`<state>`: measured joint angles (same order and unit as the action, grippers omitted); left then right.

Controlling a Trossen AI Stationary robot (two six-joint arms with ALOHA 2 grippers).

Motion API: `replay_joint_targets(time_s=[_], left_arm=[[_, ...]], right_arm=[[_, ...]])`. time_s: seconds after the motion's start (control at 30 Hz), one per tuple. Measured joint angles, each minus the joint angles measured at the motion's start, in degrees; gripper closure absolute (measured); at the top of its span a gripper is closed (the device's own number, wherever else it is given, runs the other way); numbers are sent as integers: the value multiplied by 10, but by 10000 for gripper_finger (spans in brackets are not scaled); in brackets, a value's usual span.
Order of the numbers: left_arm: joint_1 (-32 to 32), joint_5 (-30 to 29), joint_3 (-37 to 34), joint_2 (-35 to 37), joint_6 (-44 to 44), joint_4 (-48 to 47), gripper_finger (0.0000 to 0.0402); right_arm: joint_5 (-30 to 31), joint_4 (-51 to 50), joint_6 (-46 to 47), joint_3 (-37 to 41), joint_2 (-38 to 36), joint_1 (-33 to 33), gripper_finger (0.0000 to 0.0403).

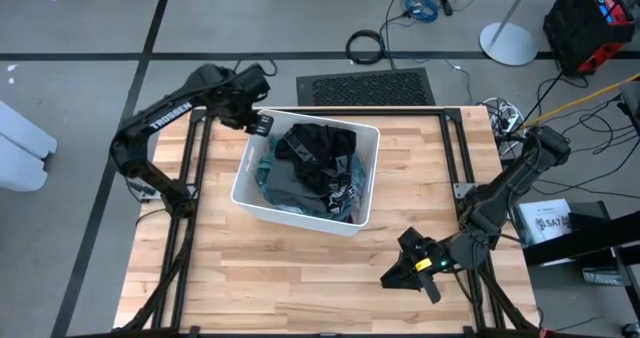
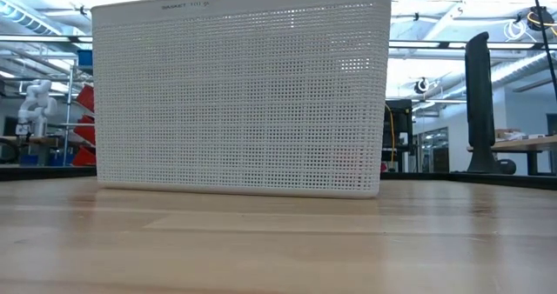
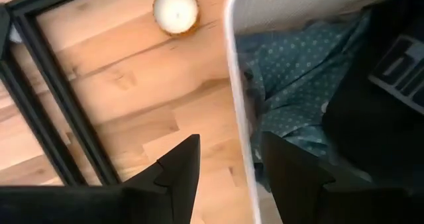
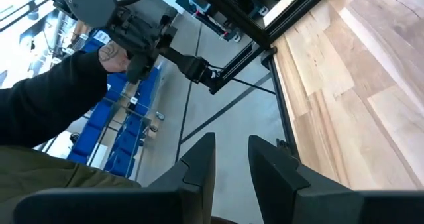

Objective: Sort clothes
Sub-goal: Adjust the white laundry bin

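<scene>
While looking from above, can see the clothes heaped inside the white bin, left gripper open astride its corner rim, and right gripper well apart over the table, fingers slightly parted, empty.

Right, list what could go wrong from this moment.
1. The left end effector has its fingers either side of the white bin's rim; closing could pinch plastic, not clothes, and drag the bin.
2. The black garment and teal dotted fabric lie piled together, so one grab may lift several.
3. The right end effector sits far from the bin, near the table's front edge.
</scene>
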<state>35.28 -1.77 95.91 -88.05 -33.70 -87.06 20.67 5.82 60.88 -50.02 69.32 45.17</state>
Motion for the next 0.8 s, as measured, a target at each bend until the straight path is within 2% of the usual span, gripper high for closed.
replay_joint_targets(time_s=[0.13,0.3,0.43,0.6,0.8], left_arm=[[-7,2,-7,1,0,39,233],[-4,-10,-9,-8,1,40,233],[-4,-14,-47,-12,1,71,233],[-4,9,-107,-12,-5,116,233],[7,26,-121,-12,-53,117,233]], right_arm=[[0,0,0,0,0,0,323],[0,0,0,0,0,0,323],[0,0,16,0,0,0,323],[0,0,32,0,0,0,323],[0,0,32,0,0,0,323]])
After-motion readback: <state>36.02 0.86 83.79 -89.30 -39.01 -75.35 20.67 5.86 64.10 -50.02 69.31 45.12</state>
